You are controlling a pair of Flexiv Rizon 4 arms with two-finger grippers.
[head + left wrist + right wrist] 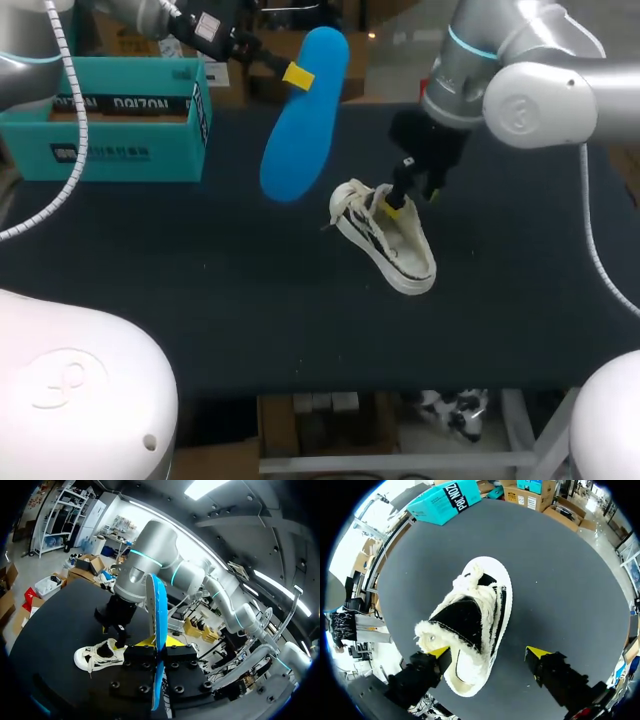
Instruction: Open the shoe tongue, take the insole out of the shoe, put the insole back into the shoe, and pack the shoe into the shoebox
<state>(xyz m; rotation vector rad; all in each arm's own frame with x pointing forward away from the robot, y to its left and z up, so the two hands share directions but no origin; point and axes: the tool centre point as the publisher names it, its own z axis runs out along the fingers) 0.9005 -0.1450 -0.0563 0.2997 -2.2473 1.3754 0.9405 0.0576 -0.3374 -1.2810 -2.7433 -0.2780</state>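
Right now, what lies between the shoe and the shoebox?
In the head view, only the blue insole, held aloft by the left gripper, shows between shoe and shoebox; the table beneath is bare.

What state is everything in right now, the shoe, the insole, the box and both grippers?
Flat blue insole: out of the shoe, held in the air.
White fleece-lined shoe with black stripes: resting on the black table.
Teal cardboard shoebox: open at the top.
Left gripper: shut on the insole.
Right gripper: open, one finger against the shoe.
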